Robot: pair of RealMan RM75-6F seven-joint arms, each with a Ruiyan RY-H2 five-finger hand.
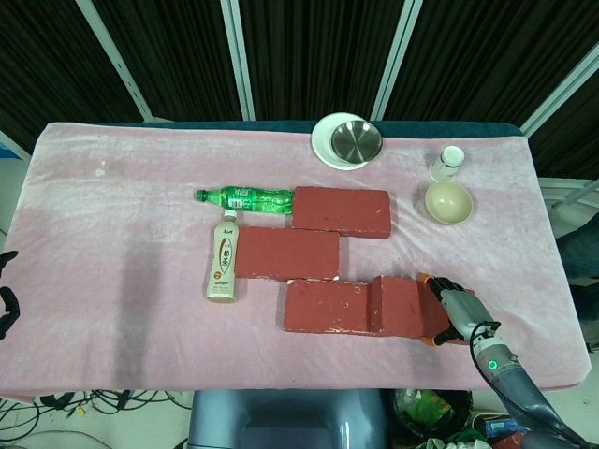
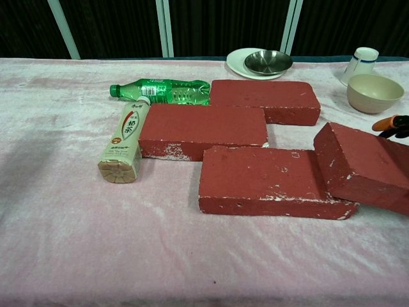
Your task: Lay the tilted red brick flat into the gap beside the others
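Observation:
The tilted red brick (image 1: 404, 305) (image 2: 362, 165) leans with its left end up on the right end of the front flat brick (image 1: 328, 307) (image 2: 261, 180). My right hand (image 1: 455, 314) grips the tilted brick's right end; only its orange fingertips (image 2: 390, 123) show in the chest view. Two more flat bricks lie behind: a middle one (image 1: 286, 253) and a back one (image 1: 342, 211). Bare cloth right of the middle brick forms the gap (image 1: 374, 256). My left hand (image 1: 7, 305) barely shows at the left edge.
A green bottle (image 1: 246, 198) and a milk tea bottle (image 1: 223, 267) lie left of the bricks. A steel bowl on a white plate (image 1: 348, 140), a small cup (image 1: 449, 162) and a beige bowl (image 1: 448, 202) stand at the back right on the pink cloth.

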